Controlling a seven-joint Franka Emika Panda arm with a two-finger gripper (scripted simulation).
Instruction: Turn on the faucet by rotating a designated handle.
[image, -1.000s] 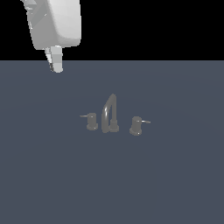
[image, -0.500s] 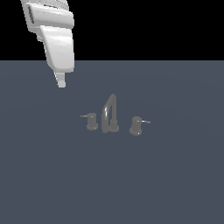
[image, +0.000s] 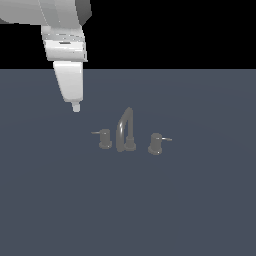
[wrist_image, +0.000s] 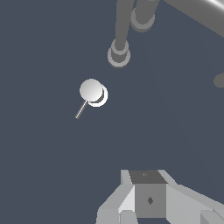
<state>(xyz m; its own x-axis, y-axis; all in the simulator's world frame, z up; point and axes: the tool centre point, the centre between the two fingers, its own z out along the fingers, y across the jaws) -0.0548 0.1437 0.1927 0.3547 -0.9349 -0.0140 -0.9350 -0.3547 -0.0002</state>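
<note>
The dull-grey faucet stands mid-scene with its arched spout (image: 125, 129) between two knobs. The handle (image: 104, 138) is the smaller upright knob on the exterior view's left, its thin lever rod pointing left. In the wrist view the handle (wrist_image: 92, 91) shows from above with its pale rod (wrist_image: 81, 110), beside the spout base (wrist_image: 119, 54). My gripper (image: 76, 106) hangs above and to the exterior view's left of the handle, clear of it. Its fingers (wrist_image: 146, 183) look pressed together and hold nothing.
The bulkier leaning knob (image: 155, 144) sits on the exterior view's right of the spout, its lever pointing right. Everything rests on a flat dark blue-grey surface (image: 200, 210). My white arm (image: 65, 45) comes in from the upper left of the exterior view.
My gripper has come down and a little to the exterior view's right, closer to the handle. The faucet and its knobs have not moved.
</note>
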